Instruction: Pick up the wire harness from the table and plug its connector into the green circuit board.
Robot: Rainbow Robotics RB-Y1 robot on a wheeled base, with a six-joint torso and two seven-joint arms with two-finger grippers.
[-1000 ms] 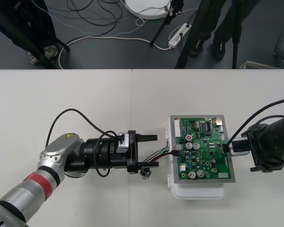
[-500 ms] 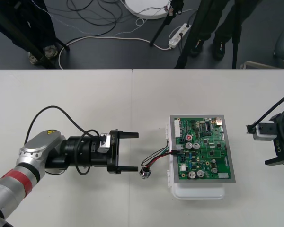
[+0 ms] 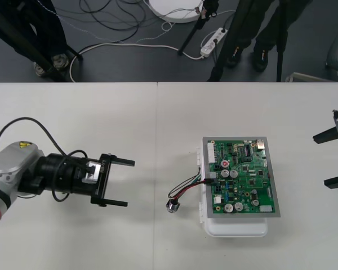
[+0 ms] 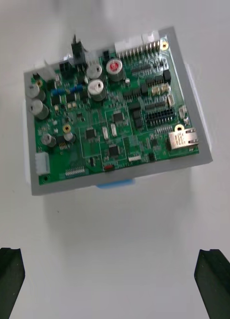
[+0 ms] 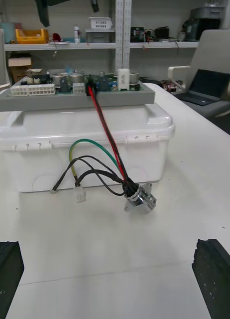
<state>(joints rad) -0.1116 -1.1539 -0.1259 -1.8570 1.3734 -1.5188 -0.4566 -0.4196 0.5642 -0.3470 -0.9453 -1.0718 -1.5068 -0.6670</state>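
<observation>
Green board (image 3: 242,177), thin looped wires (image 3: 186,184), round metal socket (image 3: 172,206)

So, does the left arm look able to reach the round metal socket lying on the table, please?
Probably yes: the left claw is open and faces the socket, with bare table between them and the wires trailing off towards the board.

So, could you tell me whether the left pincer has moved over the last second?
Yes. The left pincer, open, has drawn back leftward, away from the board.
</observation>
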